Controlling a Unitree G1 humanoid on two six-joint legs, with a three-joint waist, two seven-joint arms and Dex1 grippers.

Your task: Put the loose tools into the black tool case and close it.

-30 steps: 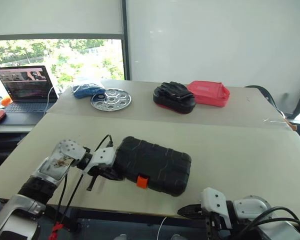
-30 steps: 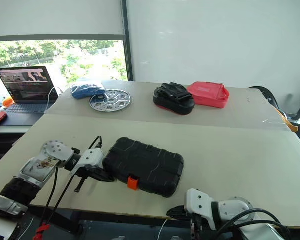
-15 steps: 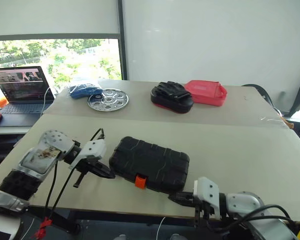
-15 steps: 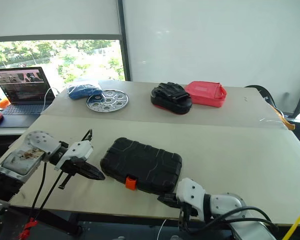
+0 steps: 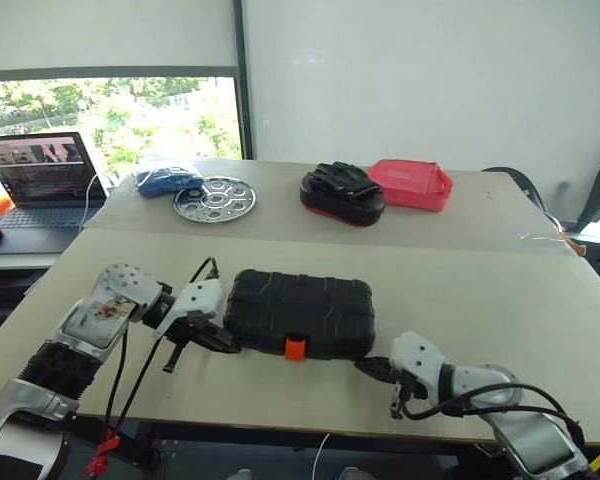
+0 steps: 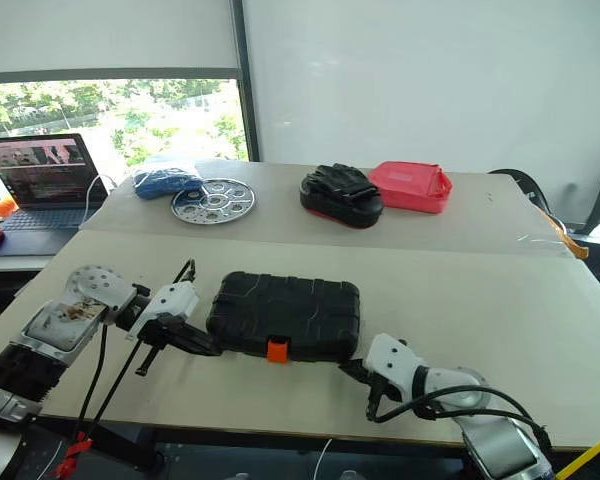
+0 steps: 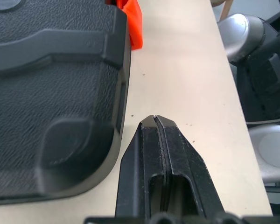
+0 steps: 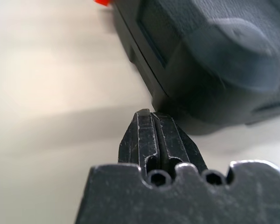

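Note:
The black tool case lies shut and flat on the near table, its orange latch facing the front edge. My left gripper is shut with nothing in it, tips on the table beside the case's near left corner. At the near right corner my right gripper is also shut and empty, its fingertips just short of the case wall. The loose tools are out of view.
On the far table are a blue bundle, a round perforated steel plate, a black glove heap on a red-edged base and a red pouch. An open laptop stands at far left.
The right gripper has come forward from the table's front edge to the case's near right corner. The case has turned from slanted to square with the table edge. The left gripper has barely moved.

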